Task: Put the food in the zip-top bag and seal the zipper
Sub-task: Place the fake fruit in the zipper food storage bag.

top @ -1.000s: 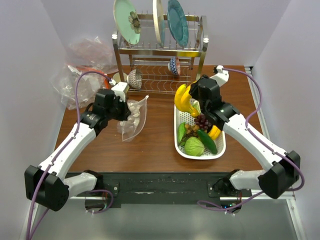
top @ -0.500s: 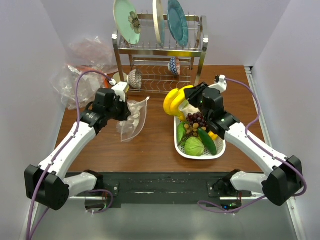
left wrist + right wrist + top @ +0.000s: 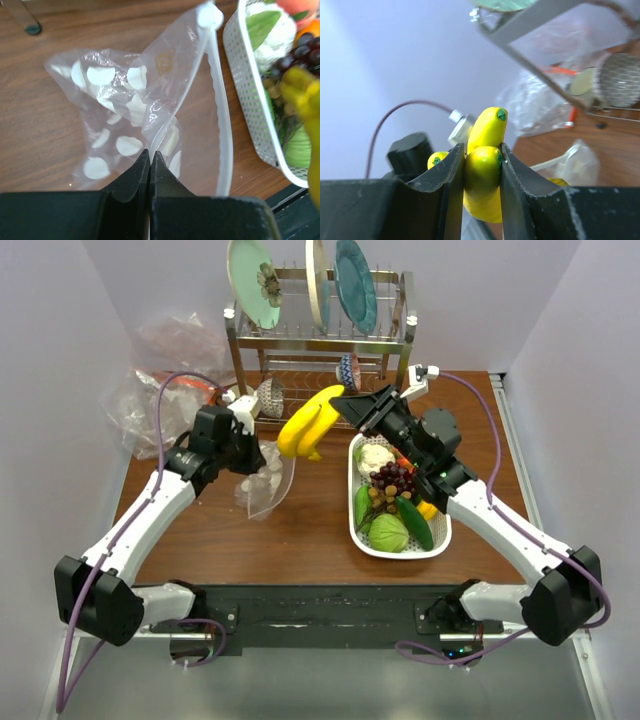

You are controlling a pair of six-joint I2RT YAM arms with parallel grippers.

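From above, the right arm reaches up from its base and bends left across the white basket (image 3: pixel 441 538), holding a bunch of yellow bananas (image 3: pixel 309 424) in the air between the basket and the zip-top bag (image 3: pixel 268 476). How they are gripped shows only in the right wrist view: the right tool (image 3: pixel 481 148) has both fingers clamped on the bananas (image 3: pixel 488 129), with the green-tipped ends sticking out past them.

The left arm stretches forward along the left side, its wrist bent down over the bag. The overhead view hides this grip, but the left wrist view shows the left tool (image 3: pixel 149 153) closed tight on one lip of the polka-dotted bag (image 3: pixel 113 93). The mouth gapes toward the basket (image 3: pixel 248 95), and the zipper (image 3: pixel 220 102) arcs loose along the far edge.

The bag hangs above the brown tabletop (image 3: pixel 310 530), in front of the dish rack (image 3: pixel 318 340). Grapes (image 3: pixel 391 479) and other toy food lie in the basket.
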